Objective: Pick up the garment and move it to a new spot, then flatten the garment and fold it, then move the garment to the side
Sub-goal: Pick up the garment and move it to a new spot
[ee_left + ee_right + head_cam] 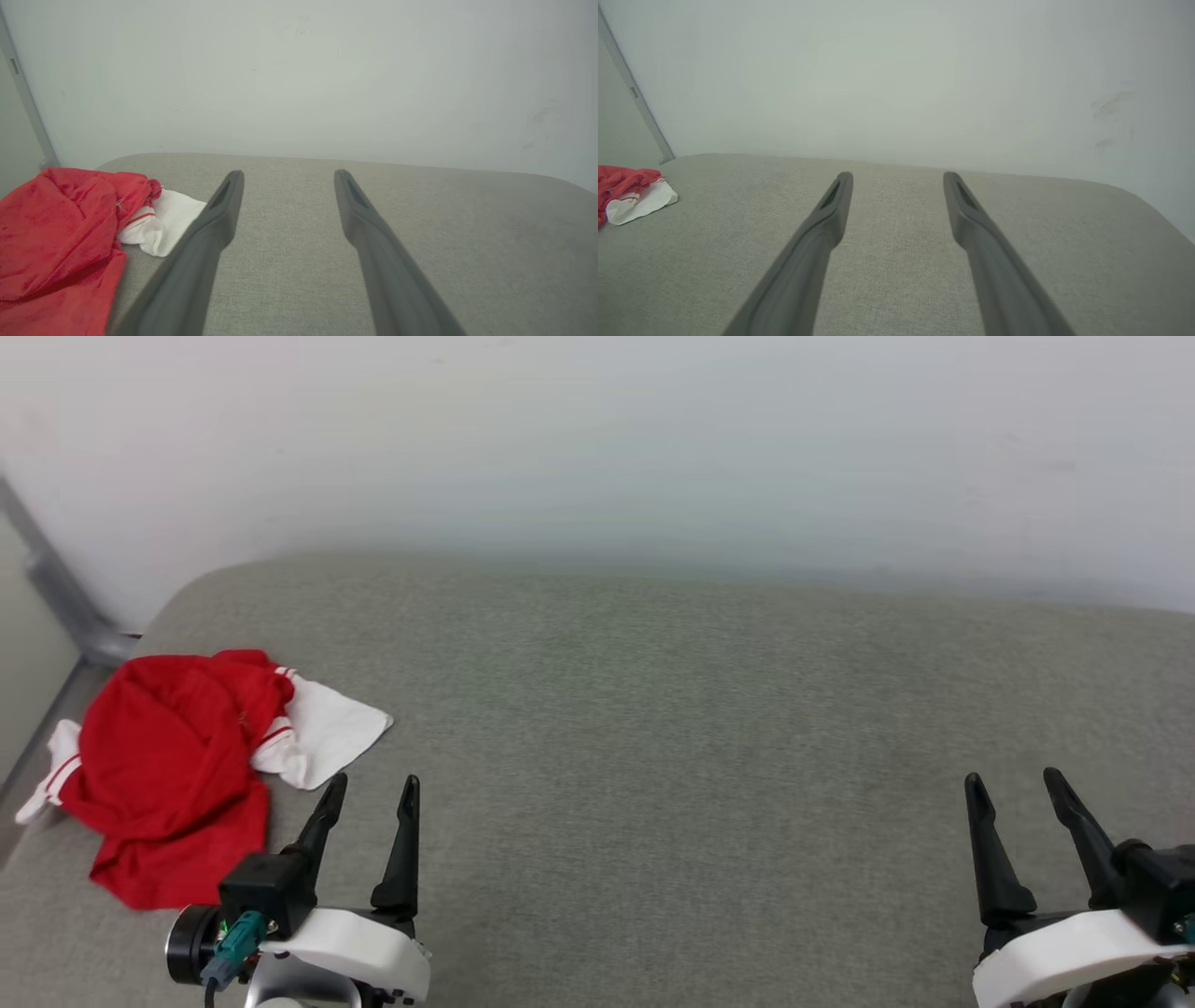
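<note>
The garment (173, 770) lies crumpled at the far left of a grey fabric surface: a red heap with a white sleeve and red striped trim spread to its right. My left gripper (372, 786) stands open just to the right of the garment's near edge, apart from it and holding nothing. In the left wrist view the garment (56, 242) lies left of the left gripper (287, 176). My right gripper (1016, 782) is open at the lower right, far from the cloth. The right wrist view has the garment (630, 196) at its left edge and the right gripper (896, 177) over bare fabric.
The grey cushioned surface (700, 756) stretches wide between both grippers and ends against a pale wall (597, 448) at the back. A grey metal rail (56, 588) runs down at the far left, past the surface's rounded corner.
</note>
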You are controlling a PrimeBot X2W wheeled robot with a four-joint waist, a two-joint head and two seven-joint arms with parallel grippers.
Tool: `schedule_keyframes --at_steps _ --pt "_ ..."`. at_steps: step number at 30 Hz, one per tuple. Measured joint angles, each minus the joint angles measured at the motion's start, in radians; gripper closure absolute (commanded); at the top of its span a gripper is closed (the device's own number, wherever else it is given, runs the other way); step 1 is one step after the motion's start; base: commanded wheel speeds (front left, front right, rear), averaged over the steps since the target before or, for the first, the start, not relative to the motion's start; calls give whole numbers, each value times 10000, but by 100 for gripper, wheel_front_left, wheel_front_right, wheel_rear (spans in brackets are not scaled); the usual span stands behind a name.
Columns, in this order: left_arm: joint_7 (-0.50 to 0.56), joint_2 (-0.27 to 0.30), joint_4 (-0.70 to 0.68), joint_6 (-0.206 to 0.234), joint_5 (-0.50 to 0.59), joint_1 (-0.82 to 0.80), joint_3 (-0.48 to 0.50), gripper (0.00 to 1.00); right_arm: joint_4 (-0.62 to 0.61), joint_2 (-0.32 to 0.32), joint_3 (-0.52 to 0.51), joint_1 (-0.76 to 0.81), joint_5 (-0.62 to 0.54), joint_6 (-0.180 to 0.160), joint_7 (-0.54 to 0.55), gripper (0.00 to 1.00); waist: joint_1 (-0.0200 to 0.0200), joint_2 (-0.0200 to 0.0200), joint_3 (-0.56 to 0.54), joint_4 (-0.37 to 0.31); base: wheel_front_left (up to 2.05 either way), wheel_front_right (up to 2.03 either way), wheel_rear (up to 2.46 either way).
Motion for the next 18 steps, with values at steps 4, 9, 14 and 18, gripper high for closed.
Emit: schedule_keyframes --at_steps 4,9,14,18 --pt "-92 -13 180 10 205 -63 163 0 -4 0 96 10 -336 0 -25 0 0 0 3 498 0 0 0" --pt "-159 -52 309 2 359 -111 353 0 -31 0 268 15 -639 2 -42 0 -1 0 25 1235 0 0 0" --pt "-245 -88 443 -10 539 -121 533 0 -127 0 362 14 -1022 2 -52 0 0 0 39 2052 0 0 0" --pt "-263 -104 545 -69 512 -140 667 0 -73 0 397 -6 -1020 2 -48 0 0 0 50 2696 0 0 0"
